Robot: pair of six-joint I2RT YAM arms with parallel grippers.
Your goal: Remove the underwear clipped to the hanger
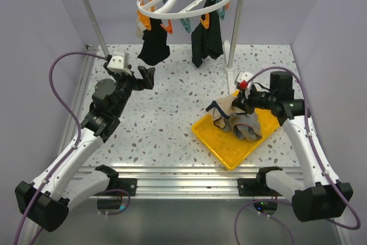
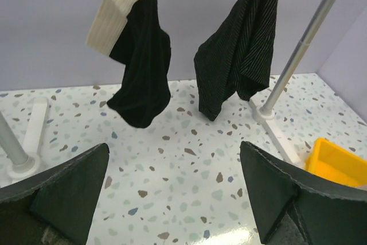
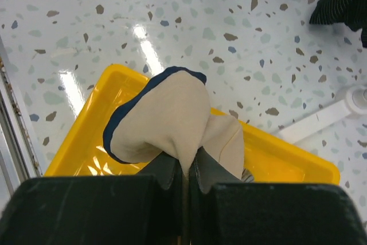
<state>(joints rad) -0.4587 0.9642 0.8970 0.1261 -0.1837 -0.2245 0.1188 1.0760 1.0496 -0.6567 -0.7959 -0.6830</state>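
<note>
Top view: hovering over a yellow plastic tray [image 1: 229,152] at right-front of the speckled table [image 1: 172,119], pinching fully shut on a beige fabric garment [image 1: 225,106]: right gripper [image 1: 238,102]. Lying in that tray already: a grey-and-white striped garment [image 1: 248,125]. Hanging at the back from the round white plastic hanger ring [image 1: 140,4] w/ orange & teal pegs: left black garment [image 1: 153,44] and right black garment [image 1: 206,41]. Facing them, near but apart, jaws standing wide and holding nothing: left gripper [image 1: 146,77].

Left wrist view: looking out between wide-spread fingers [image 2: 63,199] at both black pieces. Overlapping a cream ribbed piece [image 2: 117,12] at its top: left black garment [image 2: 140,73]. Dangling just beside a white pole [image 2: 304,44]: right black garment [image 2: 241,50], pinstriped. Running vertical on the long axis, tops up at the pegs, loose ends pointing down at the table, seemingly not touching it.

Right wrist view: clamping together on a fold of the beige garment [image 3: 172,119], navy-trimmed, bunching up over the tray [image 3: 80,142]. Too crumpled for a clear long axis; bulk pointing away from the wrist.

Judging by this: dropping off the beige piece, approx. midway thru the job, w/ three pieces seemingly waiting on the ring. Next calling for opening the right jaws over the tray, then bringing the left arm fwd, closing on a black piece high up near its peg & pulling down along that vertical axis.
</note>
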